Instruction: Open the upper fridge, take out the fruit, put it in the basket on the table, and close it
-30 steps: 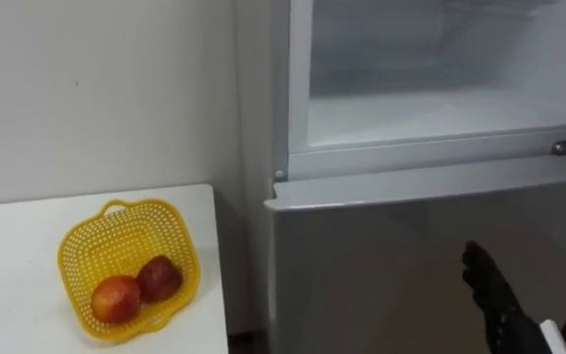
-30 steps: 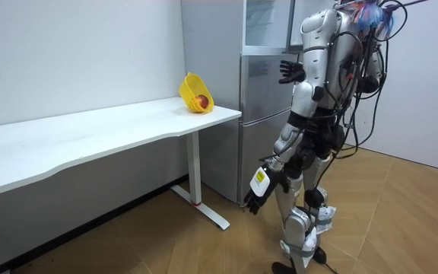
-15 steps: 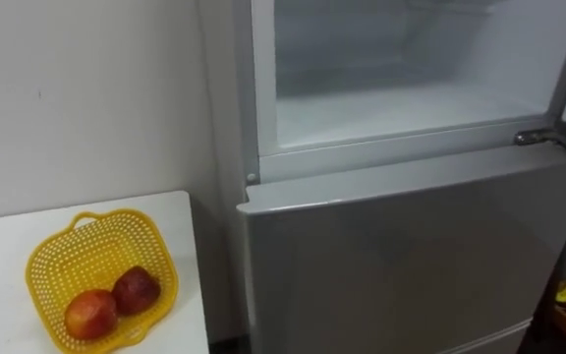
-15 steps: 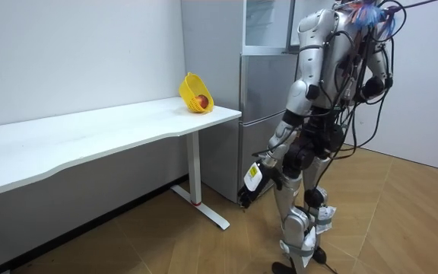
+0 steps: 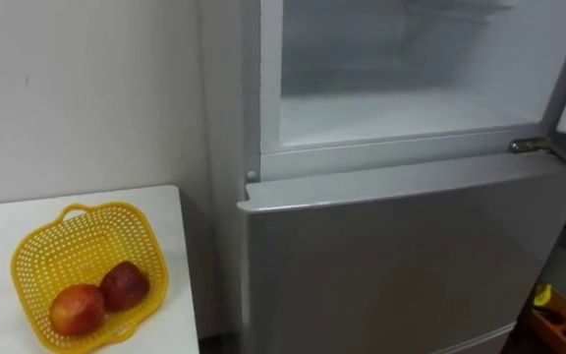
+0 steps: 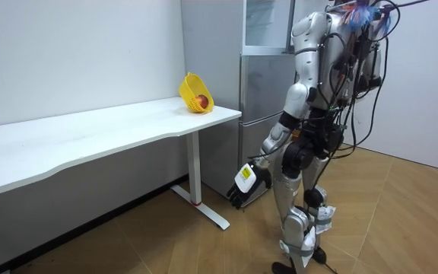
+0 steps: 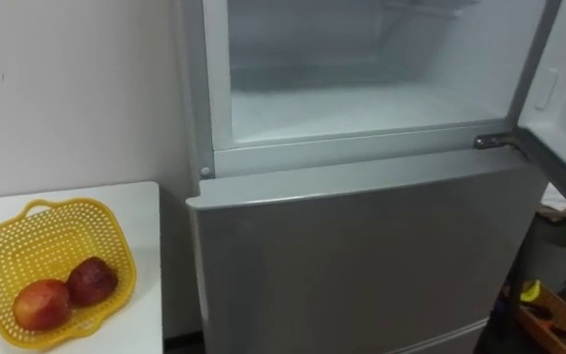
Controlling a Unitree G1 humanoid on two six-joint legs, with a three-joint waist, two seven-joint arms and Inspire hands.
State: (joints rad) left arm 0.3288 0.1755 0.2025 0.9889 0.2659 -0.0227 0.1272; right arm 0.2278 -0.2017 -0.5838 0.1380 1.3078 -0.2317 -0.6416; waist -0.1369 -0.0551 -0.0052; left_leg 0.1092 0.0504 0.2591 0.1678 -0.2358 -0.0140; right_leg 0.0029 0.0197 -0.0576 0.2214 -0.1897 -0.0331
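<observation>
The upper fridge (image 5: 411, 113) looks bare; check deeper before raising the low-hanging left hand (image 6: 245, 181), whose state I cannot tell.

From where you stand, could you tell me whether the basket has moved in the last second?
No: in the room view the basket stays at the table's corner by the fridge.

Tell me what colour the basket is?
Yellow; the basket shows best in the left eye view.
</observation>
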